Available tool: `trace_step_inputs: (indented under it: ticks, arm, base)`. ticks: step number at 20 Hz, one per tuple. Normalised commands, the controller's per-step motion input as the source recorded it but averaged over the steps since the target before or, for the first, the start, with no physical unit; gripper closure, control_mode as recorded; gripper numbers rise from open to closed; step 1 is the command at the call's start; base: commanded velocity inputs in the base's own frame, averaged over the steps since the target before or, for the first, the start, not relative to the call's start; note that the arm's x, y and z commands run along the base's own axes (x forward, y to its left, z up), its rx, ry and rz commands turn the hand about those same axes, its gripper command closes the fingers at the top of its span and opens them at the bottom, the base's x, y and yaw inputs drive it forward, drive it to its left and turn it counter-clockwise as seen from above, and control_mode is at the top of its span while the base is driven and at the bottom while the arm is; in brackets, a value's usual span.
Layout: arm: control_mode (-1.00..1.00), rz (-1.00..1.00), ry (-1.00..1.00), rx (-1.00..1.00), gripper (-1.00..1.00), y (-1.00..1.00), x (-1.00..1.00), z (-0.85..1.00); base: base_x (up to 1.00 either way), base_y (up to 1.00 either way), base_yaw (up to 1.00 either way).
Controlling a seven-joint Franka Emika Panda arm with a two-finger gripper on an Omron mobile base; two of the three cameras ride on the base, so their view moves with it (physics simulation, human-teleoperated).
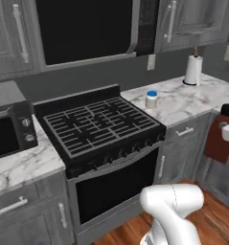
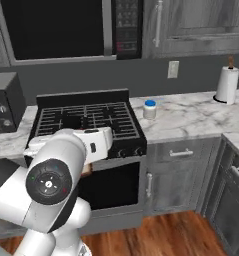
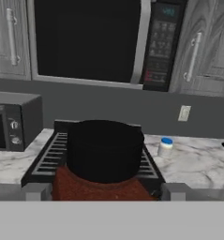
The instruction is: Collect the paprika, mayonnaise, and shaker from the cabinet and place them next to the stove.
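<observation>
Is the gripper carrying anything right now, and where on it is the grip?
Yes: the paprika, gripped by the gripper on its dark red body below the black cap, one finger on each side.

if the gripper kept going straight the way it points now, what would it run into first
The gripper, closed on the paprika, points over the stove. Going straight on, it would likely meet the wall behind the stove first, though depth is hard to judge.

The blue-lidded cream mayonnaise stood upright on my counter's left edge, just beside the black stove. The black-capped, dark red paprika sat upright between my fingers.
</observation>
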Motion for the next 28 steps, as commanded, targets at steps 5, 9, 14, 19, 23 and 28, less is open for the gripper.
trace_step_inputs:
  ticks: [5,9,14,19,23,28]
  arm:
    - [1.00,0.00,0.00,0.00,1.00,0.00,0.00,0.00]
    - [1.00,0.00,0.00,0.00,1.00,0.00,0.00,0.00]
    - [1.00,0.00,0.00,0.00,1.00,0.00,0.00,0.00]
    - [1.00,0.00,0.00,0.00,1.00,0.00,0.00,0.00]
    - [1.00,0.00,0.00,0.00,1.00,0.00,0.00,0.00]
    - [-1.00,0.18,0.00,0.03,1.00,-0.26,0.27,-0.17]
  base:
    - [0.71,-0.64,0.30]
    - [0.70,-0.63,0.30]
    - [0.66,-0.62,0.30]
    - [0.67,-0.50,0.31]
    - [0.65,-0.34,0.32]
    - [0.23,-0.13,0.13]
